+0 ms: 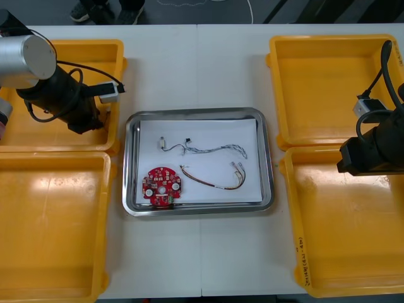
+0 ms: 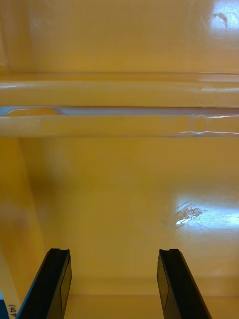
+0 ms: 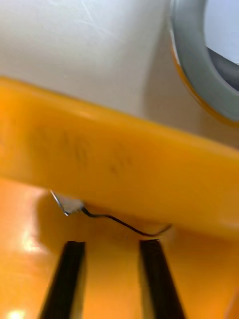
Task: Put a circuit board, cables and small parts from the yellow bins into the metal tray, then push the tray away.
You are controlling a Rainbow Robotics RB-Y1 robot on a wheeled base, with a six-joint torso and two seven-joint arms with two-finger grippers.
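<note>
On the bench, front view: your tray (image 1: 130, 183) sits in the middle between the bins, white inside. It holds the board (image 1: 163, 186) at the near left, a red-yellow cable (image 1: 211, 183) just beside it, a twisted cable (image 1: 214, 149) farther back, and a small part (image 1: 162, 143) at that cable's left end. You have the left gripper (image 1: 90, 121) down in the far left bin (image 1: 25, 129), close to the wall on the tray side. The right gripper (image 1: 346, 158) hangs over the seam between the two right bins (image 1: 328, 82), well apart from the tray.

Left wrist view: fingers (image 3: 67, 279) are spread and grip nothing. A black cable (image 3: 124, 224) with a metal end (image 3: 67, 204) lies just past the tips, against the bin wall. I can't tell whether it touches them. Beyond the wall you see bench (image 3: 84, 50) and the tray's rim.

Right wrist view: fingers (image 2: 52, 284) are wide apart over the bin floor and grip nothing. The two bin rims run side by side across, beyond the tips.
</note>
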